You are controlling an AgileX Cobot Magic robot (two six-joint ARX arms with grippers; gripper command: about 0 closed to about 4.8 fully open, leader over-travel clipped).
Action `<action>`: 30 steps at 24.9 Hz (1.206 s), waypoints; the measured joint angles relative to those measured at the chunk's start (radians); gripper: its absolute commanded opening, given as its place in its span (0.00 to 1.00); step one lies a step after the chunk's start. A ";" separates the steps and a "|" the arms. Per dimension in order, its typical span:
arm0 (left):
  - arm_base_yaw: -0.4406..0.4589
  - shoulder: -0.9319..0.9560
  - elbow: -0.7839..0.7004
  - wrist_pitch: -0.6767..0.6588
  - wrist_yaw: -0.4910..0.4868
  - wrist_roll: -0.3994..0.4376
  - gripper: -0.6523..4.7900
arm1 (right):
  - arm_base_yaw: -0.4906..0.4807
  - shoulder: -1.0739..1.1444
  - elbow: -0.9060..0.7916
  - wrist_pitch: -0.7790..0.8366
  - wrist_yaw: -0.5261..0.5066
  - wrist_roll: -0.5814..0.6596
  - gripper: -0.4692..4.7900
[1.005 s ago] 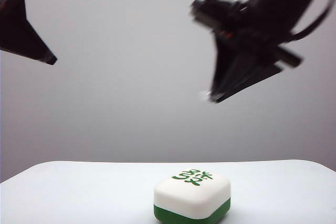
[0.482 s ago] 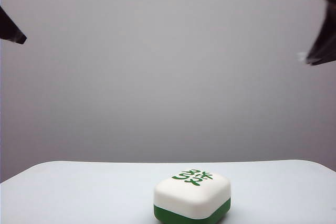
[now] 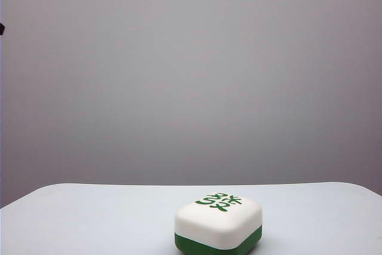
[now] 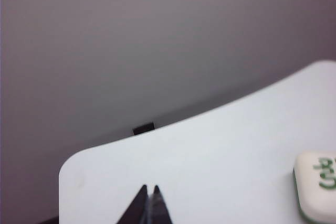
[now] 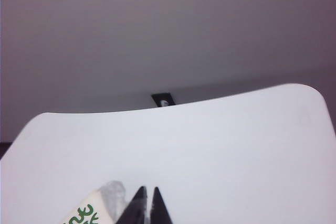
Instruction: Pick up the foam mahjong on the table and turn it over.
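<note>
Foam mahjong [image 3: 218, 221] looks light, squashy; pinch its rounded sides above the table [image 3: 89, 219]. Left tool [image 4: 149, 190] and right tool [image 5: 147, 191] hover pinched narrow, empty.

Mahjong [image 3: 218, 223] lies flat on the table [image 3: 89, 219], white half up, dark green half down, green character on top face near its far edge. Chunky block, rounded corners, not held. In the left wrist view the mahjong [image 4: 316, 184] sits well off to one side of the closed jaws, apart from them. In the right wrist view the mahjong [image 5: 86, 214] is just beside the closed jaws, not touching them. Table white, smooth, rounded corners.
</note>
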 measured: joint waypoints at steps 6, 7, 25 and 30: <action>0.000 -0.092 -0.082 0.067 -0.008 -0.036 0.11 | 0.066 -0.146 -0.087 0.006 0.078 0.008 0.08; 0.000 -0.104 -0.092 0.074 -0.008 -0.038 0.11 | 0.080 -0.176 -0.098 0.007 0.098 0.008 0.08; 0.021 -0.333 -0.274 0.051 -0.007 -0.074 0.11 | 0.232 -0.424 -0.314 0.062 0.232 -0.019 0.08; 0.124 -0.334 -0.274 0.048 0.008 -0.059 0.11 | 0.229 -0.423 -0.314 0.057 0.237 -0.057 0.08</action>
